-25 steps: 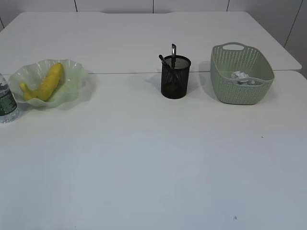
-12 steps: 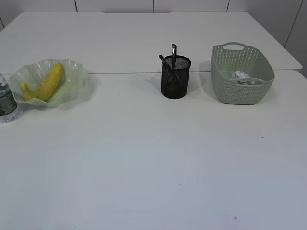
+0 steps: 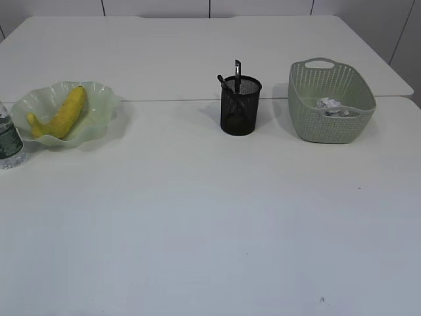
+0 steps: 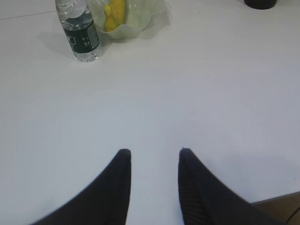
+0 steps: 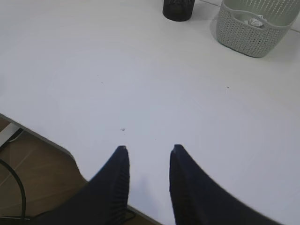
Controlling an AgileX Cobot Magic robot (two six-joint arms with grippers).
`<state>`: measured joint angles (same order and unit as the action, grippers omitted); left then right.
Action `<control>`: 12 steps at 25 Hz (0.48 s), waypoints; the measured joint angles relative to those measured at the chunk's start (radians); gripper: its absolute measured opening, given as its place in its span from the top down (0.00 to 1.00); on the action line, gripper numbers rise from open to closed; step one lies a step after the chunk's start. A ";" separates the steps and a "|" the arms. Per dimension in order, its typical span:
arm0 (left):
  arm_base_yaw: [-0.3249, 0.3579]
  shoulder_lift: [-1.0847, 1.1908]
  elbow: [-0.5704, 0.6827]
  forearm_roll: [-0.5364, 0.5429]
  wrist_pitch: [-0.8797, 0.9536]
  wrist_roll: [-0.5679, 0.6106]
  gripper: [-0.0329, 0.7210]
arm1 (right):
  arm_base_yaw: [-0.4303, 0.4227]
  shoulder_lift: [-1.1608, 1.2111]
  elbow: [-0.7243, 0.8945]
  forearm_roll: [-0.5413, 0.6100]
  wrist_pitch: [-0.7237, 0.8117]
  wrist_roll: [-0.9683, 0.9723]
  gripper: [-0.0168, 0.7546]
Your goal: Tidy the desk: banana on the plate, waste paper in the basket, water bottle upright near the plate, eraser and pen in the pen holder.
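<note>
Yellow banana (image 3: 60,114) on pale green wavy glass plate (image 3: 99,122); clear plastic water bottle (image 4: 79,29) upright beside. My left pincer (image 4: 153,153) and right pincer (image 5: 147,149) both spread, empty.

Exterior looks down slantwise across the table (image 3: 197,217); both wrist views face forward over it

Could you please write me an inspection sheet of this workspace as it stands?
Surface: white table, a few small dark specks.
Job's things: yellow banana on pale green wavy plate; clear plastic water bottle upright beside it; dark pen in black mesh pen holder; crumpled waste paper in grey-green woven basket; eraser not seen.
Clutter: nothing seen.
Grippers: left gripper and right gripper open, empty.
Cables: black cable below the table edge.
Surroundings: white wall panels, wooden floor.
</note>
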<state>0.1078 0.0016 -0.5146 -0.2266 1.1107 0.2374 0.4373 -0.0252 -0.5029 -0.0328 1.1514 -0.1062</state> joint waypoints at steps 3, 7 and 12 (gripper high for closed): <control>0.000 0.000 0.000 0.000 0.000 0.000 0.65 | -0.023 0.000 0.000 0.000 0.000 0.001 0.68; 0.000 0.000 0.000 0.000 0.000 0.000 0.65 | -0.114 0.000 0.000 0.000 0.000 0.001 0.68; 0.000 0.000 0.000 0.000 0.000 0.000 0.65 | -0.262 0.000 0.000 0.000 -0.001 0.001 0.68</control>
<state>0.1078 0.0016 -0.5146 -0.2266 1.1107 0.2374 0.1755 -0.0252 -0.5029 -0.0328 1.1507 -0.1049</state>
